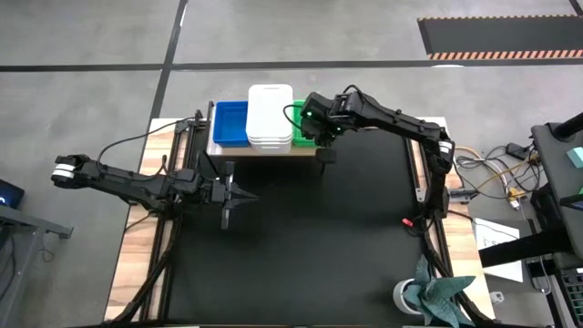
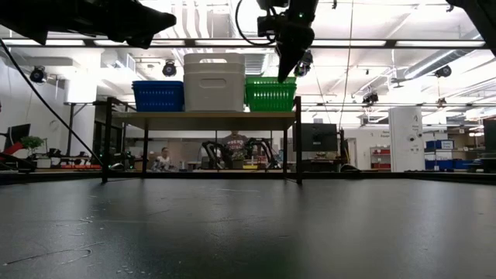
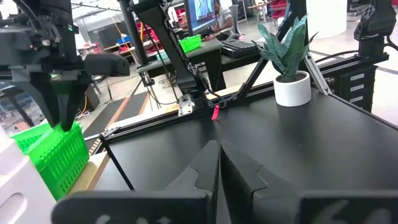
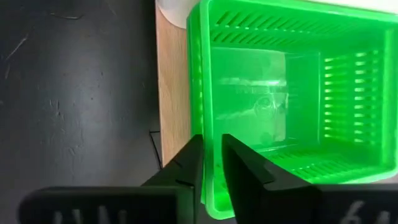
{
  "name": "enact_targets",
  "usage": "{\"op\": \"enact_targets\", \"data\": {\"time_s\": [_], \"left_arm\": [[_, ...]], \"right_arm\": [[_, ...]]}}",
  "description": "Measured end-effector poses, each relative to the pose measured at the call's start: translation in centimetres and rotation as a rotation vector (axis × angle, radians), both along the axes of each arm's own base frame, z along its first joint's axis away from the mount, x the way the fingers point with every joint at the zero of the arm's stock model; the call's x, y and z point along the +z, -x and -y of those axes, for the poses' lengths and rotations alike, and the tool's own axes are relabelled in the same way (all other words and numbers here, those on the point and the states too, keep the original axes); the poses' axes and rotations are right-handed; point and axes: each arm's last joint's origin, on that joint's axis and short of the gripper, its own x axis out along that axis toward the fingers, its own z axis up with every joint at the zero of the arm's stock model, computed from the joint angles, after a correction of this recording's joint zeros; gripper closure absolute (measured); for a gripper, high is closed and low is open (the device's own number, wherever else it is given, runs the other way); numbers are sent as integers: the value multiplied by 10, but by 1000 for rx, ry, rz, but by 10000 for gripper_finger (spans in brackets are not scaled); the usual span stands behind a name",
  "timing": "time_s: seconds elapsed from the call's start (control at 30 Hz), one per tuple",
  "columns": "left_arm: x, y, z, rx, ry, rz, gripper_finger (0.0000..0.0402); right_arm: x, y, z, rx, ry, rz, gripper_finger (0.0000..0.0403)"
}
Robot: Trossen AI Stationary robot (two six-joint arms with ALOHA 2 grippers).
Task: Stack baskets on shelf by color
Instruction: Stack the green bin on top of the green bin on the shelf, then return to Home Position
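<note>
Baskets (image 1: 270,115) sat in three piles on the shelf (image 2: 205,118), side by side: the blue pile (image 1: 230,123) at one end, the white pile (image 2: 215,81) in the middle and the green pile (image 4: 292,93) at the other end. Each colour had its own spot, so the sorting looked nearly done or done. The white pile stood tallest. No baskets lay on the black table.

The right gripper (image 4: 211,163) hung right at the green pile. One finger was outside the near wall and one was inside, with a thin gap between them. The gap was so small that I could not tell if the fingers pinched the wall or had just let it go. I think the arm was there to set that basket down straight on its pile.

The left gripper (image 1: 227,197) waited high over the black table, well apart from the shelf. Its fingers were pressed together and held nothing.

The black table (image 1: 301,246) was wide and flat, a bit shiny, with fine scratches. A white pot with a spiky plant (image 3: 287,59) stood near its right front corner. Beyond the table was a big bright room with ceiling lamps, desks, screens and cables. People sat far off behind the shelf.
</note>
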Motion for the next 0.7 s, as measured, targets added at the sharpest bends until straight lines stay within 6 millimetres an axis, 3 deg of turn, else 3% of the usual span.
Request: {"op": "enact_targets", "data": {"time_s": [0.27, 0.53, 0.7], "left_arm": [[0, 0, 0, 0, -2, 0, 402], [-1, 5, -1, 0, -2, 6, 402], [-9, 25, -3, 1, 1, 48, 402]], "right_arm": [[-1, -2, 1, -5, 0, 6, 297], [18, 11, -8, -27, -29, 69, 292], [32, 22, -34, 74, -132, 207, 305]]}}
